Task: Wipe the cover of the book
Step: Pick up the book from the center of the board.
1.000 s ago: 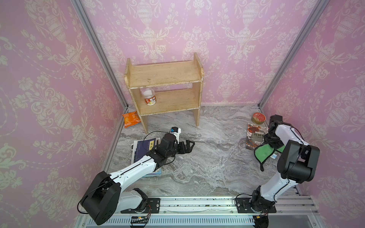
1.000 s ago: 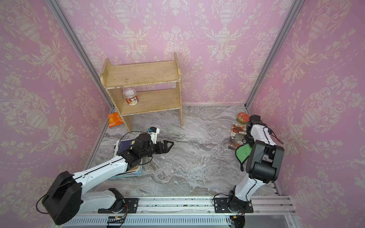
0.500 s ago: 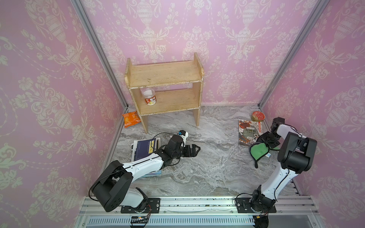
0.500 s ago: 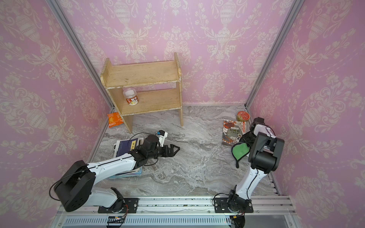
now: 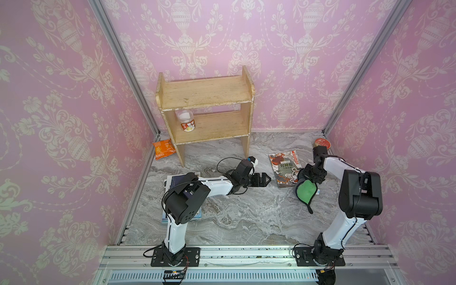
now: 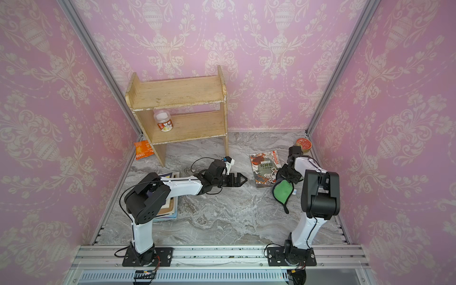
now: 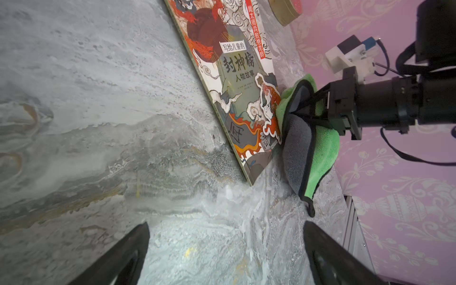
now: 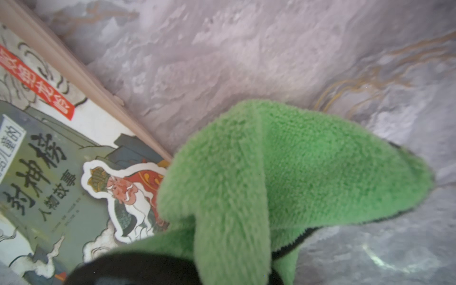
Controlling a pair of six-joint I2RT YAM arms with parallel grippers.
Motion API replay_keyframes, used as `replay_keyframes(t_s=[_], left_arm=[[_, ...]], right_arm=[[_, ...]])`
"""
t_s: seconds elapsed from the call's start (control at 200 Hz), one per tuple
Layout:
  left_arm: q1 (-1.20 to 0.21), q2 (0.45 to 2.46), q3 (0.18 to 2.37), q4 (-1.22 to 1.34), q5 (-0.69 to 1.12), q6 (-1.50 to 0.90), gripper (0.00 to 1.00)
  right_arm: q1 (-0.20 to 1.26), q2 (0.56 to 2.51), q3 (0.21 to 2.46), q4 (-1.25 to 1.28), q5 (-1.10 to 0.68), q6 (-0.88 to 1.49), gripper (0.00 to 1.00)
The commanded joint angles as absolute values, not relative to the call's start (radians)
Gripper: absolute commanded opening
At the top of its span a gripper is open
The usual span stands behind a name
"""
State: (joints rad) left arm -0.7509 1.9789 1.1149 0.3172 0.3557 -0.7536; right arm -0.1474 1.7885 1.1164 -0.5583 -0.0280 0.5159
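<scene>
The book [image 5: 285, 167] lies flat on the table [image 5: 246, 214] with its cover up, between the two grippers. The left gripper [image 5: 267, 179] is low over the table and points toward the book. Its jaws stand wide apart and hold nothing. The nearest edge of the book is just in front of its fingertips, and I do not see them touching it.

The right gripper [image 7: 299, 114] is closed tight on a green cloth [image 5: 305, 191] that has a dark grey back side. The cloth hangs from the jaws down to the table, on the side of the book that faces this gripper. In the right wrist view the cloth lies over the edge of the cover, beside the drawn old man in red. Most of the cover is not under the cloth.

Beyond the right gripper, close to the wall, sits a round tin [image 5: 322, 143]. Behind the left gripper, under its arm, lies a stack of books [image 5: 172, 181]. Farther off stands a wooden shelf [image 5: 204, 98] with a jar [image 5: 185, 121] on its lower board. An orange packet [image 5: 162, 149] lies beside the foot of the shelf.
</scene>
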Motion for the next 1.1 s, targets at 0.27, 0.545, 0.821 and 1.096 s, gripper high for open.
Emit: replay_keyframes(t_s=[0.27, 0.545, 0.821, 1.096], left_arm=[[-0.762, 2.068, 1.044, 0.542, 0.453, -0.992, 0.78], [-0.766, 2.020, 0.980, 0.632, 0.460, -1.065, 0.42], [-0.738, 1.919, 0.898, 0.613, 0.467, -1.093, 0.35], [-0.711, 1.820, 0.819, 0.550, 0.459, -1.085, 0.23]], right_arm=[[-0.025, 1.707, 0.880, -0.532, -0.296, 0.560, 0.00], [0.022, 1.617, 0.795, -0.515, -0.308, 0.592, 0.00], [0.083, 1.553, 0.727, -0.499, -0.292, 0.637, 0.00], [0.138, 1.533, 0.709, -0.485, -0.262, 0.670, 0.00]])
